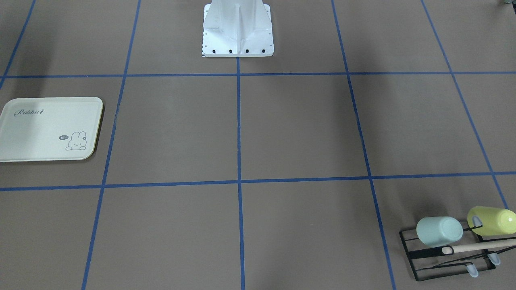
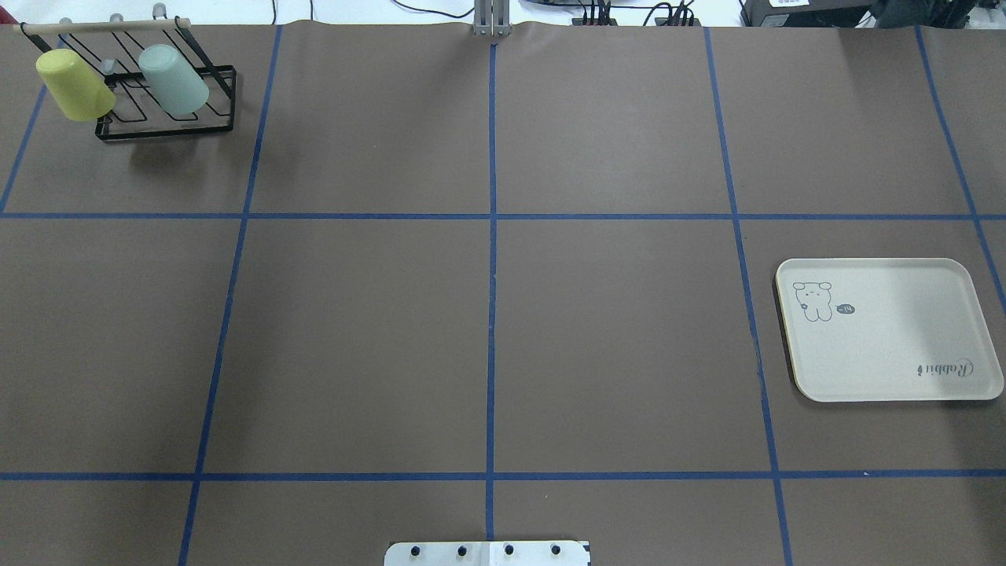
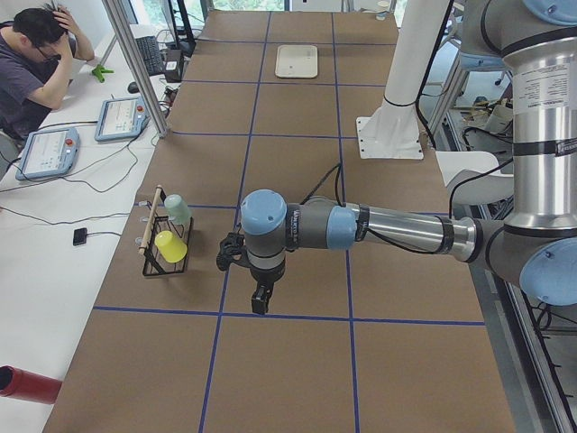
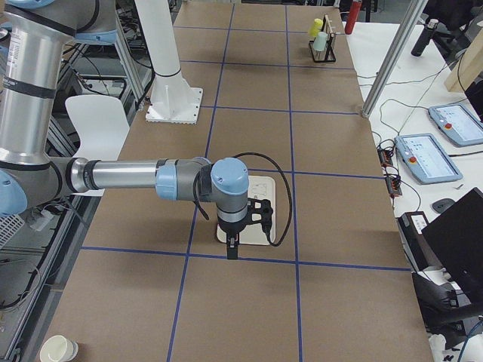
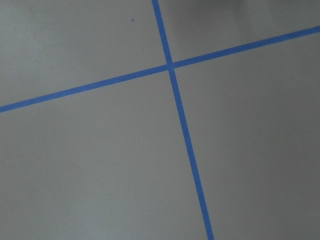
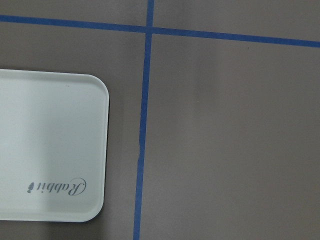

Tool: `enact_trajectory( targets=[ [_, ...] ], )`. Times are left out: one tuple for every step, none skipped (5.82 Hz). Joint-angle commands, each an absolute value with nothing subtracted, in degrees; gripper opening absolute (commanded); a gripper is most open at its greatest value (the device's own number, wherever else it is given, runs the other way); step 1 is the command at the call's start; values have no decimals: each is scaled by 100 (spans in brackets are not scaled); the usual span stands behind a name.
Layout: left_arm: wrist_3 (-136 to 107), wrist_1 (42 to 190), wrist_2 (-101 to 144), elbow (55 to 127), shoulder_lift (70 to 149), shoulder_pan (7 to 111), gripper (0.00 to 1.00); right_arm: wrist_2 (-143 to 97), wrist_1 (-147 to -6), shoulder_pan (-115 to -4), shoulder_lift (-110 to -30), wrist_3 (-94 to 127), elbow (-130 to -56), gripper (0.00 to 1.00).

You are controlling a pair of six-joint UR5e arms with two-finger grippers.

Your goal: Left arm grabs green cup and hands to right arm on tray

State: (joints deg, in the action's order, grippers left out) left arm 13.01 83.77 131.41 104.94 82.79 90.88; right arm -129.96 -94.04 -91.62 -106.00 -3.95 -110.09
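Left gripper (image 3: pixel 260 305) and right gripper (image 4: pixel 232 251) hung above the table (image 2: pixel 354 330), their spread impossible to tell. One green cup (image 2: pixel 173 79) sat on the black rack (image 2: pixel 165 130) beside one yellow-green cup (image 2: pixel 75 85); one tray (image 2: pixel 888 362) read "Rabbit".

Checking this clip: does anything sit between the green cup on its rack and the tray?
Nothing visible does. The green cup hangs on the black wire rack beside the yellow-green cup, and only taped tabletop shows from there to the tray.
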Motion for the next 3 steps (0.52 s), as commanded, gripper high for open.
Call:
enact_trajectory(
  targets=[
    [1301,8411,13096,10520,8271,9088,100,-13034,-9404,-9167,-10582,-396,-11013,100],
    [1257,8411,13096,10616,8262,9088,100,-13034,-9404,-9167,-10565,-396,-11013,100],
    [1266,8394,13061,10678,8227,9079,100,-13034,-9404,-9158,-10556,-387,-11021,100]
  ],
)
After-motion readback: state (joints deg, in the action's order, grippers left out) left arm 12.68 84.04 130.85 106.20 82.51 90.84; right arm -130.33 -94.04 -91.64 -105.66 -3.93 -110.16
